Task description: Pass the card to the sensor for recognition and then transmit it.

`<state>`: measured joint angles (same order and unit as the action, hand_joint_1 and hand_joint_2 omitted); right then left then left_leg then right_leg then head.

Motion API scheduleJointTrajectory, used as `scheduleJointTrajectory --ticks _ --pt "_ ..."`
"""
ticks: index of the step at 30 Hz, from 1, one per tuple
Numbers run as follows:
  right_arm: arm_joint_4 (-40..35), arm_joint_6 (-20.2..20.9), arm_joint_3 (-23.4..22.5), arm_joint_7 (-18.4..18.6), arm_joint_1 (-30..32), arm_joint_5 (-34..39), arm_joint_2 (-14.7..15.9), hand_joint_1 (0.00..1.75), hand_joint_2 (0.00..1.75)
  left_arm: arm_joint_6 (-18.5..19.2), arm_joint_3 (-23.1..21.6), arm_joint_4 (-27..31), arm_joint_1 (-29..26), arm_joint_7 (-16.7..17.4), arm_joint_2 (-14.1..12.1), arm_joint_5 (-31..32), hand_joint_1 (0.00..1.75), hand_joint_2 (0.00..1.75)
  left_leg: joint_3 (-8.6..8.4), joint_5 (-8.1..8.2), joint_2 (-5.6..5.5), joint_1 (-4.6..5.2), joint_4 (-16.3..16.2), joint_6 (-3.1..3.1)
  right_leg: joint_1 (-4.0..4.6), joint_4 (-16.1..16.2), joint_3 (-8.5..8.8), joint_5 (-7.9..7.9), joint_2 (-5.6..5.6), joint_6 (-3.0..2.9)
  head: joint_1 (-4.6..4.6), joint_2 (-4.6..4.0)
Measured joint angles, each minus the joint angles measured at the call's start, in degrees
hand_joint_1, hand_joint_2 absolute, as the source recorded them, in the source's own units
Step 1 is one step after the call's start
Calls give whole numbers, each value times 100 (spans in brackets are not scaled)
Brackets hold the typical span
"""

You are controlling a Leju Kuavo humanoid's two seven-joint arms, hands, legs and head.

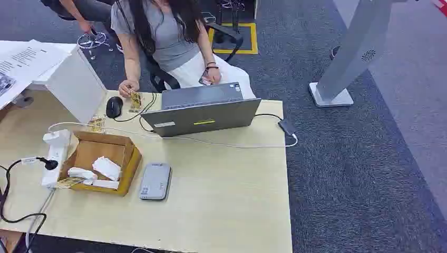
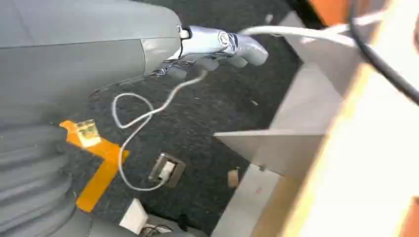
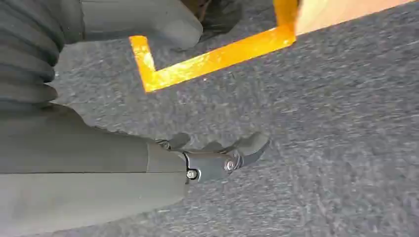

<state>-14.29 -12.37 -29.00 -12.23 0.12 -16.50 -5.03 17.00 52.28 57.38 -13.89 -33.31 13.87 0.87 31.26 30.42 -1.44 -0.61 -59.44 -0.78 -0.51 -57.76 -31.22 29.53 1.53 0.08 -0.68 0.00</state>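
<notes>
Rounded grey sensor [image 1: 155, 181], cardboard box [image 1: 128, 158]

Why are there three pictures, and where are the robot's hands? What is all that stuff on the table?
A robot with two arms took these. The big picture looks down from its head at a wooden table. On it lie a cardboard box with cards inside, a flat grey sensor, a laptop and a mouse. A person sits behind the laptop. The other two pictures come from cameras at the wrists. Both arms hang down beside the table, so you see carpet and orange tape. The left hand and right hand hold nothing.
</notes>
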Motion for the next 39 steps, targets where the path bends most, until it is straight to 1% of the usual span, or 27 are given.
scheduleJointTrajectory --ticks 4,5,13,18,20,23,24,28,31,33,39 --pt "52 -140 -44 476 8 -188 -2 0 175 -39 -338 807 -260 -105 86 -195 0 175 0 0 -4 3 0 0 -1 0 0 0 -3 0 0 0" --pt "63 -164 -51 591 6 -239 -2 0 0 -44 -400 982 -310 -123 99 -247 0 175 -1 0 -2 2 0 0 -1 0 0 0 -1 0 2 0" --pt "129 -182 -59 1281 24 -656 0 0 0 -55 -1020 2601 -603 -278 241 -531 0 175 -3 0 -1 2 0 0 -1 0 1 0 -1 0 0 0" --pt "155 -147 -59 1601 28 -894 2 0 0 -66 -1449 3521 -688 -308 305 -516 0 175 -6 -2 -1 2 -1 -2 -1 0 4 -1 -1 0 0 0" --pt "168 -120 -59 1736 30 -999 13 0 0 -123 -1641 3895 -718 -315 302 -467 0 175 -7 -2 -1 3 -1 -2 -1 0 5 -1 -1 0 2 0" --pt "181 -53 -59 1907 30 -1143 31 0 0 -396 -2017 4299 -735 -326 202 -327 0 175 -6 -2 -2 3 -2 -2 -1 0 6 -1 -2 0 2 0" --pt "181 -37 -59 1944 30 -1189 33 0 175 -486 -2105 4371 -706 -328 165 -253 0 175 -8 -2 -2 3 -2 -2 -1 0 6 -1 -2 0 2 0" --pt "186 59 -59 2121 29 -1388 72 0 175 -1032 -2439 4664 -623 -326 -51 40 0 175 -11 -2 0 4 -2 -2 -1 0 6 -1 0 0 0 0" --pt "190 151 -46 2224 19 -1543 105 0 175 -1380 -2594 4699 -439 -260 -227 464 0 175 -12 -2 3 1 -2 -2 0 0 7 -2 3 -1 0 0" --pt "192 185 -31 2287 20 -1632 131 0 175 -1588 -2688 4699 -299 -132 -357 799 0 175 -13 -3 3 1 -2 -2 0 -1 8 -2 1 -1 0 0" --pt "210 317 2 2405 14 -1854 179 0 175 -2034 -2909 4607 85 266 -716 1798 0 175 -14 -3 4 2 -2 -2 0 -2 9 -4 3 -1 2 0"
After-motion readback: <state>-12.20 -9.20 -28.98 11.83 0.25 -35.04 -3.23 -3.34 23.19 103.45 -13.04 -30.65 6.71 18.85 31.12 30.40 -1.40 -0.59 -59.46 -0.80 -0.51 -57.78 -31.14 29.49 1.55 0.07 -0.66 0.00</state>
